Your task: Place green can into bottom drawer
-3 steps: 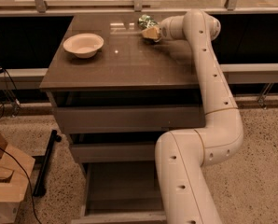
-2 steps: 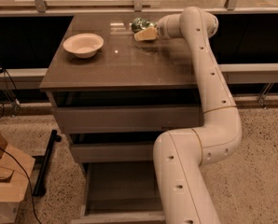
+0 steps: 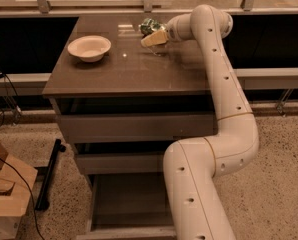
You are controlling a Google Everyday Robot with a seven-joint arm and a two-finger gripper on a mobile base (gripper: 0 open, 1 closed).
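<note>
Green can (image 3: 149,26) at the open gripper (image 3: 151,33), upper centre on the brown cabinet top (image 3: 124,69), cream bowl (image 3: 89,48) upper left, bottom drawer (image 3: 129,199) open, lower centre.

The end effector (image 3: 154,37), at the far side of the worktop (image 3: 124,69), covers part of the green can (image 3: 148,26). The arm (image 3: 224,134) hides the right side of the bottom drawer (image 3: 124,204), whose front the lower edge cuts.

A cream bowl (image 3: 89,48) sits at the left of a brown tabletop (image 3: 129,71), well apart from the gripper (image 3: 152,34) at its far edge; a cardboard box (image 3: 9,199) rests on the speckled floor (image 3: 284,184), lower left.
</note>
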